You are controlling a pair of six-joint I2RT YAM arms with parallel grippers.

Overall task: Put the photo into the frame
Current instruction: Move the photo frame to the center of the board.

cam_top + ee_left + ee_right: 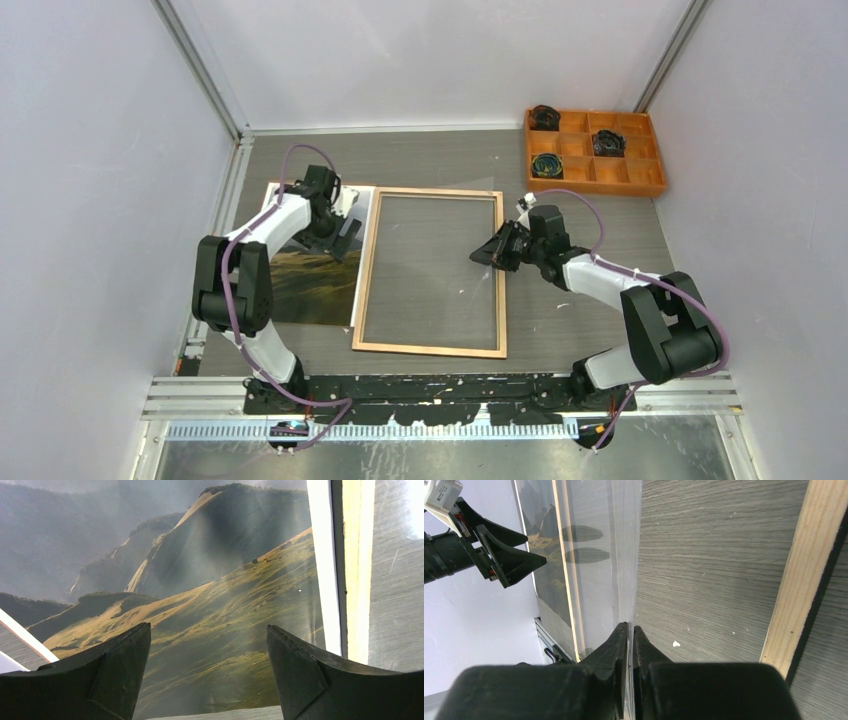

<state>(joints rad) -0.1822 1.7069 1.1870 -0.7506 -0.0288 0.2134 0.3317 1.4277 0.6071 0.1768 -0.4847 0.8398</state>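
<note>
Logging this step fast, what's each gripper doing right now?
Left gripper: open, above the photo, holding nothing.
Right gripper: closed, fingers pinching the clear pane at its edge.

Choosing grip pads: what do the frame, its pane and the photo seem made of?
The frame: pale unfinished-looking wood, black front edge. The pane: thin clear sheet, glass or acrylic, cannot tell. The photo: paper print, white border, faint sheen.

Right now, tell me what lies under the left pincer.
The photo lies under the open left pincer, picture side up, its white border beside the frame. From above, the left arm covers part of the print; what is beneath the paper cannot be seen.
</note>
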